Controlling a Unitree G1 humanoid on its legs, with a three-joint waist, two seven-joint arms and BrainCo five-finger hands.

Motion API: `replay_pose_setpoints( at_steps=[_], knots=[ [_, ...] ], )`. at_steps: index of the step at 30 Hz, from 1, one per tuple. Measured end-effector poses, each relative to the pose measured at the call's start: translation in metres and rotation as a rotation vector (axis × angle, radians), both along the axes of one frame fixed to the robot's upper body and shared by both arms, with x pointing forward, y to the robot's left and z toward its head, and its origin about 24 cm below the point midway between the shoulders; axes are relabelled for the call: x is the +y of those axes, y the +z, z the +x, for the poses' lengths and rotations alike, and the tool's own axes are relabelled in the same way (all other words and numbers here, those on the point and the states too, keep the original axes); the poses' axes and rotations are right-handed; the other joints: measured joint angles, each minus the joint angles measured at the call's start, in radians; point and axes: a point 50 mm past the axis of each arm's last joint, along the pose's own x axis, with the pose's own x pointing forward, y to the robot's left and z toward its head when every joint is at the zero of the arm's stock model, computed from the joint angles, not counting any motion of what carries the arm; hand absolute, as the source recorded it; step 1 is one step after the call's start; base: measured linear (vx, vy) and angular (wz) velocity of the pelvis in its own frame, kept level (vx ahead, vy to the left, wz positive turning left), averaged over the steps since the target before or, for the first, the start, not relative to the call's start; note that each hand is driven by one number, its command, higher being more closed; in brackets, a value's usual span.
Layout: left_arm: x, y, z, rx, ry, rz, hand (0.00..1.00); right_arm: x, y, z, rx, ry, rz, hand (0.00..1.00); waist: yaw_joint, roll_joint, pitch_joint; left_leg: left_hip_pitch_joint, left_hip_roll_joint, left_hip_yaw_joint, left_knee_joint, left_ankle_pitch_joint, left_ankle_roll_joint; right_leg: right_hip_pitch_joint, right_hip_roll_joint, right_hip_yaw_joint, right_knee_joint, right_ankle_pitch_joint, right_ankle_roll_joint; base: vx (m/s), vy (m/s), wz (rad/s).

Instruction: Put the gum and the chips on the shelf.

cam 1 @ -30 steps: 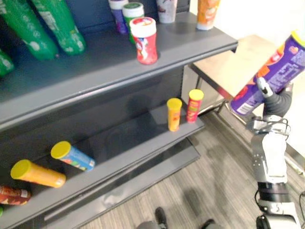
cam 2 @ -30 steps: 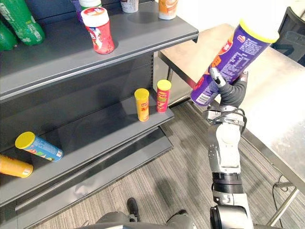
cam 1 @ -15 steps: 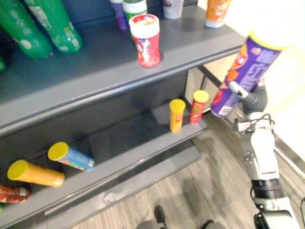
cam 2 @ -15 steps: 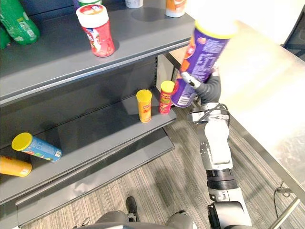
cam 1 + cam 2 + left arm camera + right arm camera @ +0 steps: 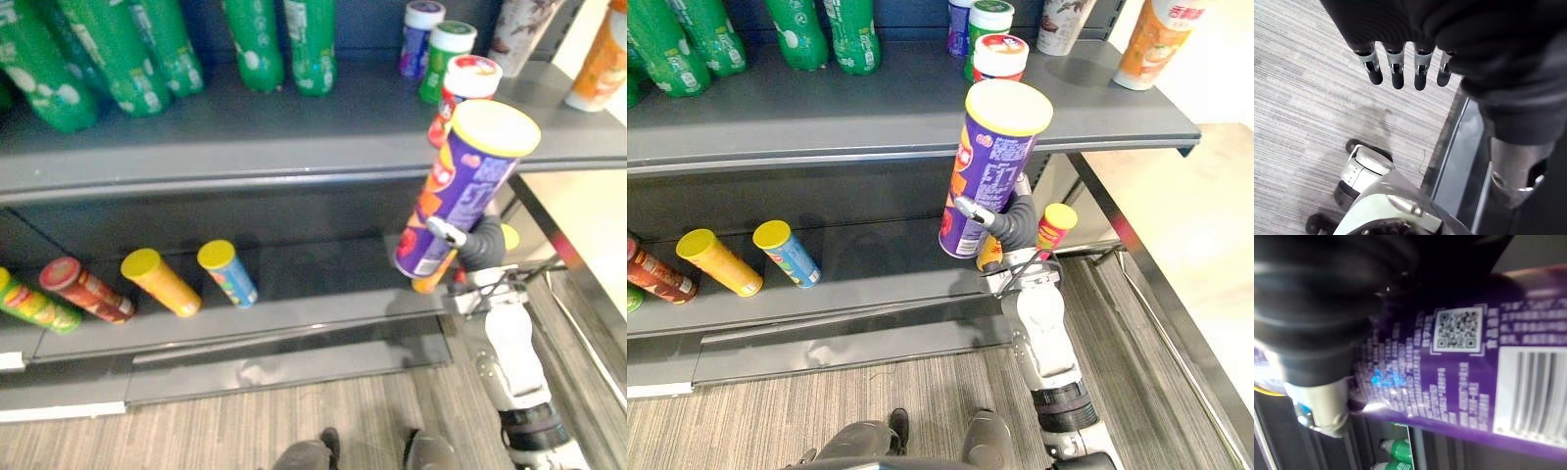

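Observation:
A tall purple chips can [image 5: 988, 166] with a yellow lid is in my right hand [image 5: 1018, 222], whose fingers are curled round its lower part. The can leans slightly and hangs in front of the right end of the lower shelf [image 5: 882, 292], its lid level with the upper shelf [image 5: 872, 113]. Up close, the purple can [image 5: 1459, 367] lies across the palm. Small jars stand on the upper shelf behind it: a red one [image 5: 462, 80], a green one [image 5: 445, 59] and a purple one [image 5: 419, 37]. My left hand [image 5: 1396, 68] hangs over the floor with straight fingers, holding nothing.
Green bottles [image 5: 118, 54] stand along the upper shelf, with an orange bottle [image 5: 1154, 41] at its right end. On the lower shelf lie a yellow can [image 5: 717, 261], a blue can [image 5: 787, 253] and a red can [image 5: 86, 291]; a small red can [image 5: 1053, 225] stands behind my hand. A table [image 5: 1205, 255] is at the right.
My right hand has carried the purple can left, from over the table to in front of the shelves. The camera has swung left, bringing more of the shelves into view.

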Motion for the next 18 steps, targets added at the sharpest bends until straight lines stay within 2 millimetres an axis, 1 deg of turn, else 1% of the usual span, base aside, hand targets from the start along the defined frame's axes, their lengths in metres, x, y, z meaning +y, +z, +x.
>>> replay_pose_setpoints(
  at_steps=[1, 2, 3, 4, 5, 6, 8, 10, 11, 13, 18],
  knots=[
    [0.001, 0.0, 0.002, -0.008, -0.002, 0.006, 0.0, 0.003, 0.001, -0.001, -0.008, 0.017, -0.004, 1.0, 0.001, -0.006, -0.003, -0.014, -0.001, -0.004, 0.024, -0.014, -0.011, 0.006, 0.003, 0.002, -0.029, 0.008, 0.015, 0.04, -0.202, 0.13],
    [-0.002, 0.0, 0.007, -0.023, -0.003, 0.003, 0.0, 0.005, 0.002, -0.002, -0.019, 0.04, -0.019, 1.0, 0.003, 0.01, 0.001, -0.025, 0.023, -0.01, 0.042, -0.026, -0.027, 0.012, 0.026, -0.011, -0.038, 0.008, 0.025, 0.04, -0.203, 0.07],
    [-0.002, 0.001, 0.008, -0.03, -0.002, 0.006, 0.0, 0.011, 0.002, -0.004, -0.022, 0.068, -0.025, 1.0, 0.002, 0.013, -0.001, -0.024, 0.047, -0.01, 0.036, -0.026, -0.041, 0.014, 0.048, -0.019, -0.047, 0.006, 0.017, 0.07, -0.244, 0.01],
    [-0.002, 0.001, 0.008, -0.032, -0.001, 0.008, 0.0, 0.013, 0.002, -0.004, -0.024, 0.08, -0.028, 1.0, 0.002, 0.013, -0.001, -0.023, 0.058, -0.011, 0.032, -0.025, -0.05, 0.014, 0.058, -0.024, -0.048, 0.004, 0.011, 0.08, -0.205, -0.01],
    [-0.001, 0.001, 0.009, -0.033, -0.004, 0.013, 0.0, 0.016, 0.003, -0.006, -0.033, 0.101, -0.038, 1.0, 0.001, 0.012, -0.001, -0.024, 0.078, -0.017, 0.026, -0.023, -0.069, 0.014, 0.077, -0.037, -0.05, 0.004, 0.003, 0.08, -0.208, 0.01],
    [-0.001, 0.001, 0.009, -0.034, -0.004, 0.015, 0.0, 0.018, 0.003, -0.007, -0.036, 0.113, -0.041, 1.0, 0.0, 0.011, -0.002, -0.023, 0.087, -0.021, 0.02, -0.02, -0.076, 0.014, 0.084, -0.043, -0.053, 0.004, 0.001, 0.08, -0.199, 0.07],
    [0.0, 0.002, 0.014, -0.054, 0.014, 0.021, 0.0, 0.021, 0.006, -0.01, -0.06, 0.14, -0.047, 1.0, -0.004, 0.01, -0.003, -0.023, 0.115, -0.027, -0.025, 0.002, -0.096, 0.015, 0.11, -0.067, -0.082, 0.017, -0.021, 0.07, -0.177, 0.12],
    [0.001, 0.003, 0.017, -0.075, 0.019, 0.03, 0.0, 0.022, 0.006, -0.013, -0.076, 0.152, -0.047, 1.0, -0.01, 0.009, -0.004, -0.021, 0.132, -0.022, -0.067, 0.028, -0.104, 0.015, 0.119, -0.088, -0.097, 0.027, -0.033, 0.06, -0.134, 0.24],
    [0.001, 0.003, 0.018, -0.083, 0.019, 0.034, 0.0, 0.023, 0.007, -0.013, -0.085, 0.155, -0.046, 1.0, -0.015, 0.009, -0.004, -0.018, 0.146, -0.002, -0.094, 0.049, -0.11, 0.015, 0.122, -0.099, -0.104, 0.03, -0.037, 0.04, -0.104, 0.29],
    [0.001, 0.003, 0.018, -0.088, 0.023, 0.039, 0.0, 0.023, 0.006, -0.014, -0.087, 0.154, -0.041, 1.0, -0.021, 0.008, -0.004, -0.004, 0.153, 0.013, -0.14, 0.079, -0.116, 0.017, 0.121, -0.109, -0.111, 0.034, -0.041, 0.01, -0.057, 0.21],
    [0.002, 0.004, 0.019, -0.101, 0.031, 0.065, 0.0, 0.019, 0.005, -0.014, -0.084, 0.128, -0.023, 1.0, -0.031, 0.008, -0.006, 0.043, 0.161, 0.068, -0.268, 0.15, -0.117, 0.031, 0.118, -0.12, -0.154, 0.053, -0.034, 0.0, -0.003, 0.1]
  ],
)
